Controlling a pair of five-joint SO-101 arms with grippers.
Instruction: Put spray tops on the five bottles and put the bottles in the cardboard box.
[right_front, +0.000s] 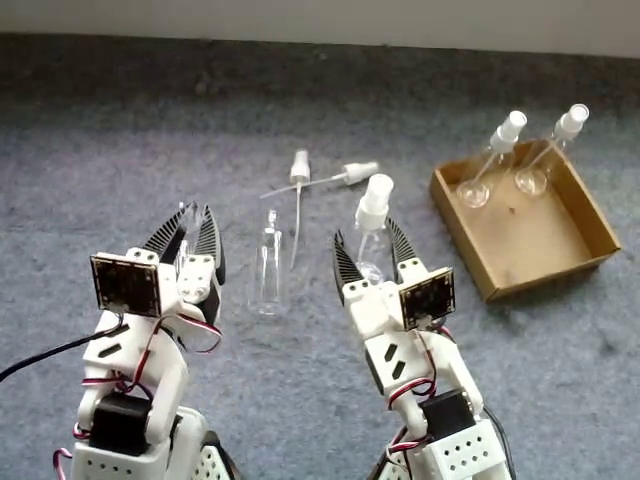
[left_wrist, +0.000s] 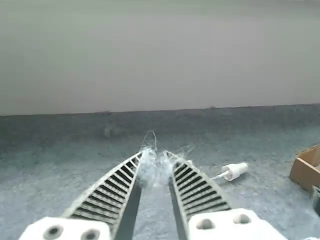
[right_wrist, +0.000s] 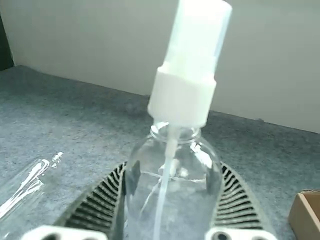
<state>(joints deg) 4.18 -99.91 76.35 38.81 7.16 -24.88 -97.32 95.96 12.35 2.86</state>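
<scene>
My right gripper (right_front: 365, 232) (right_wrist: 172, 172) is shut on an upright clear bottle (right_front: 370, 250) (right_wrist: 170, 190) that carries a white spray top (right_front: 374, 198) (right_wrist: 192, 75). Over at the left, my left gripper (right_front: 195, 215) (left_wrist: 156, 155) is shut on a wisp of clear stringy stuff. A topless bottle (right_front: 268, 265) (right_wrist: 25, 185) lies on the carpet between the arms. Two loose spray tops (right_front: 300, 170) (right_front: 356, 174) (left_wrist: 234, 171) lie farther back. The cardboard box (right_front: 500, 270) (left_wrist: 306, 167) (right_wrist: 304, 215) at the right holds two capped bottles (right_front: 490, 165) (right_front: 548, 150).
Everything rests on grey carpet (right_front: 120, 150). A pale wall (right_front: 320, 15) runs along the far edge. Open carpet lies at the far left and between the right gripper and the box.
</scene>
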